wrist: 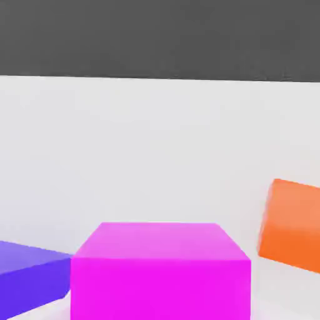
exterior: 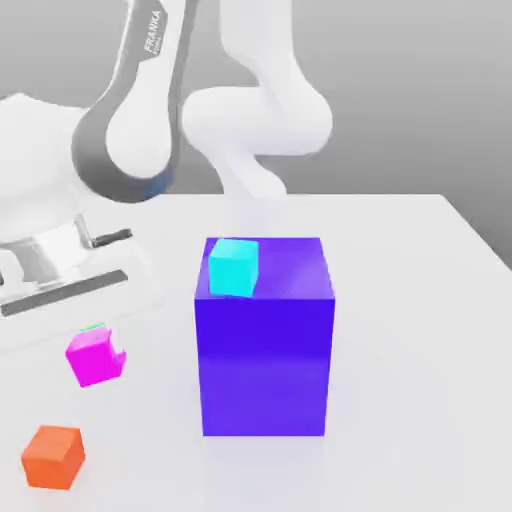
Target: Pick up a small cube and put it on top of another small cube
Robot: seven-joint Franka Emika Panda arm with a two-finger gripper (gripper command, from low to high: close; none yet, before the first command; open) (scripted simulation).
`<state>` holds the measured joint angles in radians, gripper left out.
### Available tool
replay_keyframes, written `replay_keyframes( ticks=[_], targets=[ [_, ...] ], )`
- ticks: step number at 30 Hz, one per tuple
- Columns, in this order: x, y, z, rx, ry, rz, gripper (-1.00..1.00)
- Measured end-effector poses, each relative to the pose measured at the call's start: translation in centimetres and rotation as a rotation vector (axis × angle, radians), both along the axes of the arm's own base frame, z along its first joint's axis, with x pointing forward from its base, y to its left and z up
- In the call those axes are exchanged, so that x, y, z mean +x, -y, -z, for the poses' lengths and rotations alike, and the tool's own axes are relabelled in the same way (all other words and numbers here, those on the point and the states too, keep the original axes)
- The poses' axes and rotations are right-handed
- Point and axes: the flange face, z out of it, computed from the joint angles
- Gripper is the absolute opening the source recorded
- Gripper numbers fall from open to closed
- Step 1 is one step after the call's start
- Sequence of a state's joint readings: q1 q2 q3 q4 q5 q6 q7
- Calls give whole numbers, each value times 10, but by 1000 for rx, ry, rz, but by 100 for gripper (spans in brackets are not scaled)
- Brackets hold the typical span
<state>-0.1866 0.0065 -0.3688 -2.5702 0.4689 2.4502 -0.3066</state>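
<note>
From the exterior view's left, the orange cube [exterior: 53, 457] comes first. It lies on the white table [exterior: 420, 350], on the near side. A little to its right and farther away is the pink cube [exterior: 94, 358], which is the one to be stacked. The gripper [exterior: 98, 352] is directly over it, and its jaws are narrow, closed on the pink cube. A thin strip of the green cube [exterior: 92, 327] shows just past the pink one's far edge; most of it is hidden, so I cannot tell whether the two are touching. The white arm [exterior: 140, 110] reaches in above, on the left and far side. Near the middle stands the big blue block [exterior: 265, 365], upright and well apart from the pink cube. The cyan cube [exterior: 233, 268] sits on its top, toward the left.
</note>
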Motion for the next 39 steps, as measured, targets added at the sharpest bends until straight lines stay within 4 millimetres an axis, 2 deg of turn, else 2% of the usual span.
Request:
replay_keyframes(
  ticks=[7,11,24,30,39],
  targets=[
    [-57,33,10,-12,-43,-86,-100],
    [-88,44,15,-24,-54,-145,-100],
    [-174,53,23,-120,-35,-349,-100],
    [-170,33,10,-272,-10,-567,-100],
    [-161,16,50,-215,25,-620,-100]
  ],
)
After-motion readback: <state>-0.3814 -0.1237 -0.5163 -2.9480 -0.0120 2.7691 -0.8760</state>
